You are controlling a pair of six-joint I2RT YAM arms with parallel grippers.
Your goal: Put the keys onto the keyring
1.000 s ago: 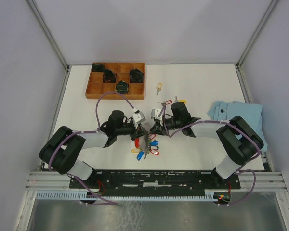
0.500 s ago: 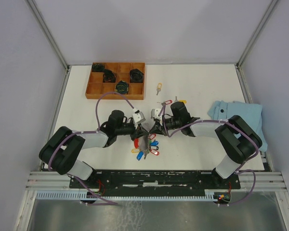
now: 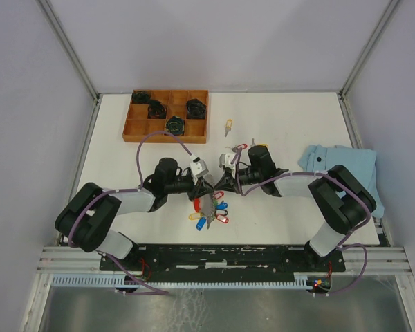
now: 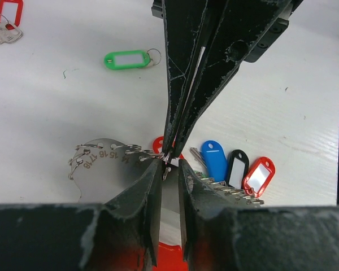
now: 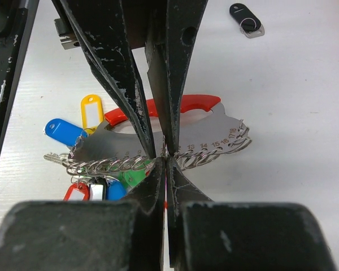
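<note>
White worktop [image 3: 297, 124] fills the overhead view between pale lilac walls, with a wooden tray [image 3: 135, 128] at 11 o'clock and a blue cloth [image 3: 353, 155] at 3 o'clock. From above, the keyring [image 3: 209, 209] lies near 6 o'clock as a fan of coloured tags. Loose keys sit beyond it: a yellow-tagged key [image 3: 227, 126] toward 12 o'clock and a red-tagged key [image 3: 239, 147] nearer the arms.

The wrist views show the keyring's numbered metal plate [image 5: 214, 132], red handle [image 5: 198, 103] and row of wire loops [image 5: 110, 165]. The left wrist view adds a green tag [image 4: 127, 58] at 11 o'clock, and the right wrist view a black tag [image 5: 246, 14] at 1 o'clock.

The left arm [image 3: 124, 200] and right arm [image 3: 297, 183] reach inward, low, tips meeting over the loops. The left jaws stand slightly spread at the plate's edge. The right jaws are pressed together, tips at a loop; whether they pinch it cannot be told.
</note>
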